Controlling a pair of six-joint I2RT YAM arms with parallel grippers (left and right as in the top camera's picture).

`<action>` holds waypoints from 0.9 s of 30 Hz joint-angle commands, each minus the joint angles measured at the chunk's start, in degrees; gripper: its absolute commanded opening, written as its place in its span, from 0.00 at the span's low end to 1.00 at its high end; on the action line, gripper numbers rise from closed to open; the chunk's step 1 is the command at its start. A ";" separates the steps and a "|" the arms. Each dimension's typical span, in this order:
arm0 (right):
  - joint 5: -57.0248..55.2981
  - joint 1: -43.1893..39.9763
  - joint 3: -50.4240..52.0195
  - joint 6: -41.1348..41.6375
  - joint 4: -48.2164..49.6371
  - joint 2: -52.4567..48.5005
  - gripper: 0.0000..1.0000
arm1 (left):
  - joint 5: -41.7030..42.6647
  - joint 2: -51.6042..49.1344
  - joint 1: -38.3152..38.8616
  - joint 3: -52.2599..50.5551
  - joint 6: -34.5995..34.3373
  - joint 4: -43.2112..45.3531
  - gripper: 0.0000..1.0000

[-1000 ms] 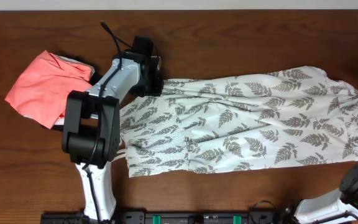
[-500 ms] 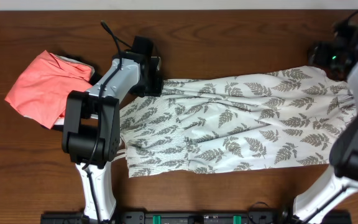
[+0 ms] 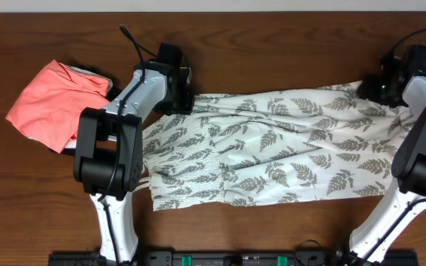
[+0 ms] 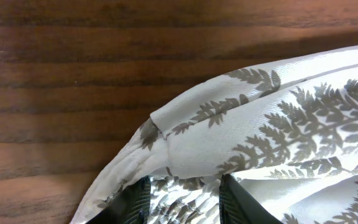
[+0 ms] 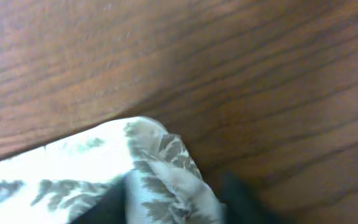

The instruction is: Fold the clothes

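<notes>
My left gripper is part open at the dress. The wrist view gives me only the tips of its dark fingers at the bottom edge, with fern-print cloth lying loose between them; the rest of the jaws is cut off. My right gripper sits at another corner of the dress. That view is blurred; cloth lies between two dark shapes at the bottom edge, and I cannot tell whether the jaws have closed on it.

From overhead the dress lies spread lengthwise across the middle of the table, wrinkled. The left gripper is at its far left corner and the right gripper at its far right corner; in this view the fingertips are hidden under the wrists. The left arm covers part of the cloth's left end; the right arm covers its right end.

Only the overhead view shows the coral-pink garment, lying apart from the dress on the other side of the left arm; something dark shows at its far edge, and I cannot make out what.
</notes>
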State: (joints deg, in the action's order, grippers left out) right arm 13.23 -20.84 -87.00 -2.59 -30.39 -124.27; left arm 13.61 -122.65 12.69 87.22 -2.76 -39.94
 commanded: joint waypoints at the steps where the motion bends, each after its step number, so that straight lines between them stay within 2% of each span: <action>1: -0.33 -0.20 -0.31 -0.26 -1.01 0.22 0.01 | -0.72 -1.70 -0.35 -0.76 -0.11 -0.83 0.37; 6: -0.33 -0.33 -1.99 0.44 -2.05 4.87 0.01 | -0.72 -1.70 -0.35 -0.76 -0.09 -1.86 0.38; 11: 0.76 -0.07 -5.07 0.76 -2.93 15.41 0.01 | -0.72 -1.70 -0.35 -0.76 -0.09 -1.84 0.38; 14: 2.78 0.52 -5.22 -1.03 -7.32 22.86 0.01 | -0.72 -1.70 -0.35 -0.76 -0.09 -1.84 0.37; 19: 4.68 2.84 -5.20 -2.89 -27.10 31.80 0.01 | -0.72 -1.70 -0.35 -0.76 -0.09 -1.84 0.38; 25: 4.55 7.02 -3.08 -2.86 -53.48 33.27 0.01 | -0.72 -1.70 -0.35 -0.76 -0.09 -2.27 0.38; 27: 2.99 8.39 0.07 -2.86 -56.46 33.27 0.10 | -0.74 -1.70 -0.35 -0.76 -0.07 -2.45 0.38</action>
State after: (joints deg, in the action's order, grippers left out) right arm 17.28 -14.33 -90.13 -4.93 -84.77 -89.93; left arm 13.76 -122.65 12.69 87.22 -2.76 -41.60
